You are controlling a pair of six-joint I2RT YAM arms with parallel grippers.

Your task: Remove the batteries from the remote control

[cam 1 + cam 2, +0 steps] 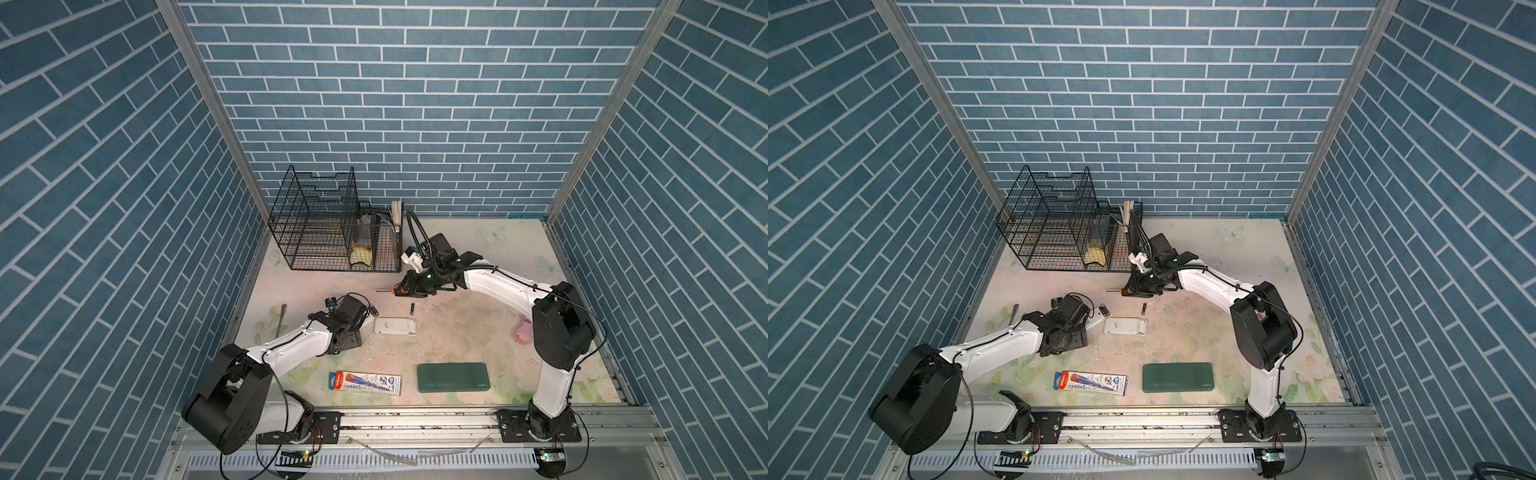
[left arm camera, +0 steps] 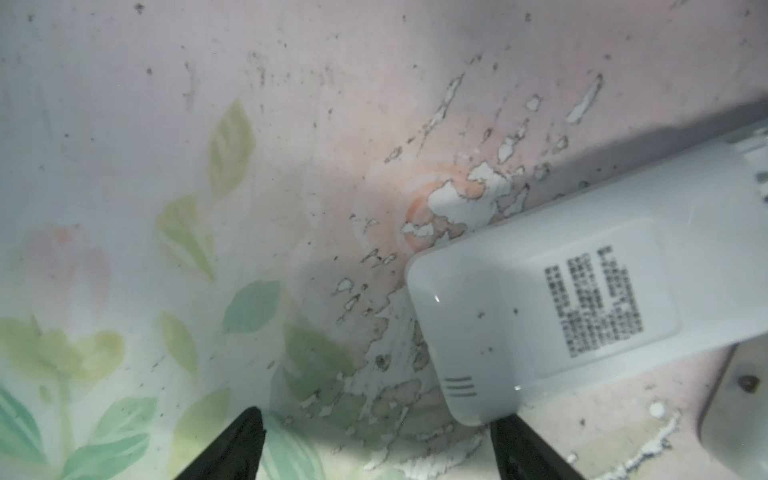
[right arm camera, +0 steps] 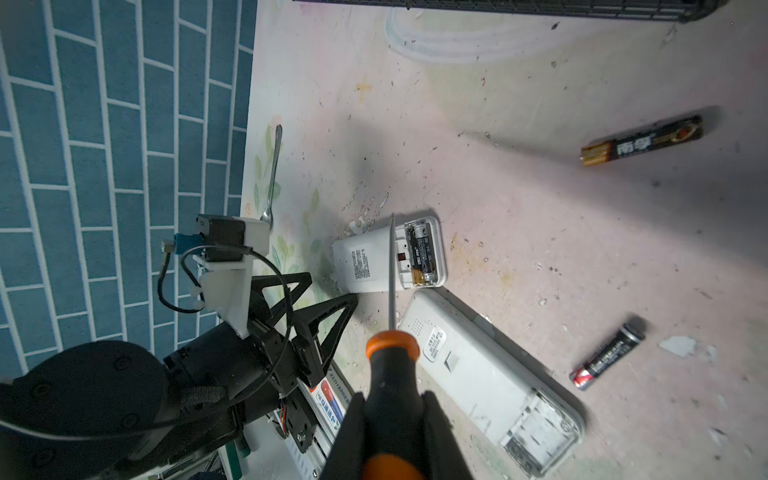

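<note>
three batteries (image 3: 642, 140), two remotes (image 3: 494, 382)

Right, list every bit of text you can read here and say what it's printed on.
Nothing is sharp enough to quote.
Small remote: label block, blurred.
Larger remote: sticker, too small.
Gold-ended battery: two large white characters, not legible.
Red-ended battery: white print, too small.
Battery inside the small remote: print too small.
Carton: red and blue print, too small.
Green case: tiny logo, unreadable.
</note>
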